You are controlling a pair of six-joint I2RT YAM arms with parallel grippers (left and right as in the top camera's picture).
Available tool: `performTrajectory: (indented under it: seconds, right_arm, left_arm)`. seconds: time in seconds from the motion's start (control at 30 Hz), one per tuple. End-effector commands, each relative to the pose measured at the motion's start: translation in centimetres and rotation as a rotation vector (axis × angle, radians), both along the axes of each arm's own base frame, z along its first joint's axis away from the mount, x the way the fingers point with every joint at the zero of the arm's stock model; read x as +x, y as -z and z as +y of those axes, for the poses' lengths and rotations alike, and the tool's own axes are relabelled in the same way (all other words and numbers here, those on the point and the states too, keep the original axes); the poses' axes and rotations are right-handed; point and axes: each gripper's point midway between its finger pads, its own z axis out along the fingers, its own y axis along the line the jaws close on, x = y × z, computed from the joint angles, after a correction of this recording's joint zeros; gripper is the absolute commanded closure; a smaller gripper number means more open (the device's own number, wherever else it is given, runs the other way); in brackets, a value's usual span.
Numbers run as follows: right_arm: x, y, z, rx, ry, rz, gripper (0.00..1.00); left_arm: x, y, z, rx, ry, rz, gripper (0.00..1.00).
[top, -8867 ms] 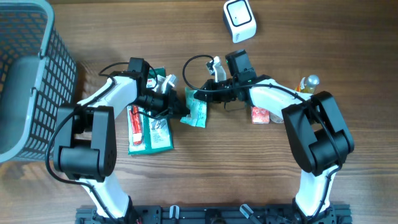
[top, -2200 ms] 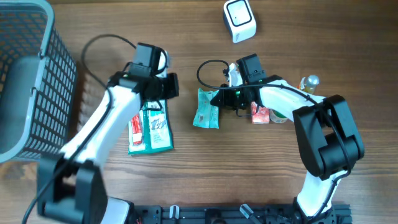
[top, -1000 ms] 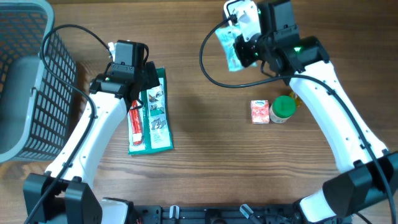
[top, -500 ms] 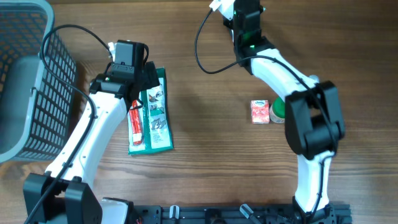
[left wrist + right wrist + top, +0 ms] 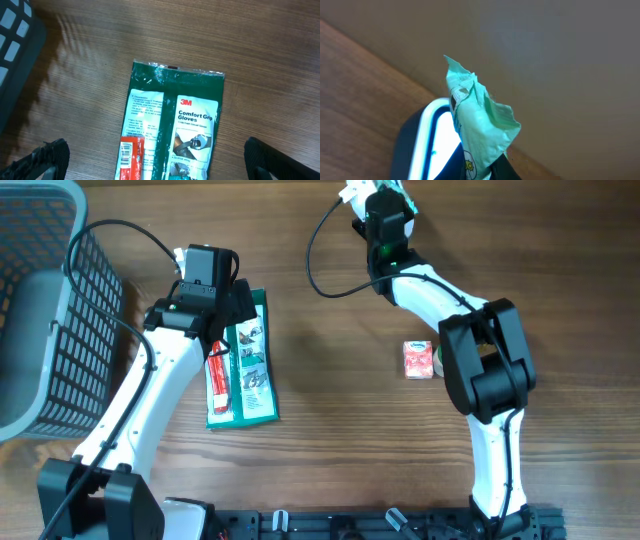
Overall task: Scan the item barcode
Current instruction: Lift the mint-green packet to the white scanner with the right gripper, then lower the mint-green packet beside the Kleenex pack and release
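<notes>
Right jaws swung to far table (image 5: 340, 430) edge, clamped on teal packet (image 5: 481, 131) over scanner (image 5: 409, 147); left jaws apart.

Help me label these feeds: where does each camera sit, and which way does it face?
Overhead: fixed above the table, looking down; left gripper and right gripper show.
Left wrist: rides the left gripper, facing down at the glove packet; own fingertips at bottom corners.
Right wrist: rides the right gripper, facing the green pouch it holds before the lit scanner; fingers barely show.
Shared: overhead and left wrist both show the glove packet.
</notes>
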Motion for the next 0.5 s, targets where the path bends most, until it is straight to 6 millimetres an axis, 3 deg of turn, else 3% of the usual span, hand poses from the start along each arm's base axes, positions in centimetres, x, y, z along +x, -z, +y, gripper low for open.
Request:
performTrajectory:
  seconds: [0.0, 0.13, 0.2, 0.23, 0.27, 0.33, 0.43, 0.47]
  right_arm:
    - [-0.3, 1.7, 1.1, 0.105, -0.009, 0.05, 0.96]
    - [-0.3, 1.6, 1.5, 0.149, -0.001, 0.045, 0.96]
    - [-0.2, -0.1, 1.6, 0.159, -0.006, 0.004, 0.96]
    - [-0.3, -3.1, 1.6, 0.177, -0.013, -0.04, 0.96]
    - [-0.4, -4.5, 1.6, 0.185, -0.014, -0.059, 0.96]
    - [-1.2, -9.4, 1.2, 0.208, -0.019, -0.114, 0.96]
    - [-3.7, -14.0, 0.2, 0.204, -0.017, -0.092, 0.96]
    - [-4.7, -14.8, 0.0, 0.205, -0.024, -0.056, 0.96]
  left_arm:
    - [0.4, -0.7, 0.2, 0.01, -0.005, -0.017, 0.0]
    - [0.4, -0.7, 0.2, 0.01, -0.005, -0.017, 0.0]
    - [0.4, -0.7, 0.2, 0.01, -0.005, -0.017, 0.0]
    - [0.4, -0.7, 0.2, 0.011, -0.004, -0.017, 0.0]
    - [0.4, -0.7, 0.2, 0.01, -0.005, -0.017, 0.0]
    - [0.4, -0.7, 0.2, 0.01, -0.005, -0.017, 0.0]
    - [0.4, -0.7, 0.2, 0.01, -0.005, -0.017, 0.0]
    - [0.4, -0.7, 0.2, 0.01, -0.005, -0.017, 0.0]
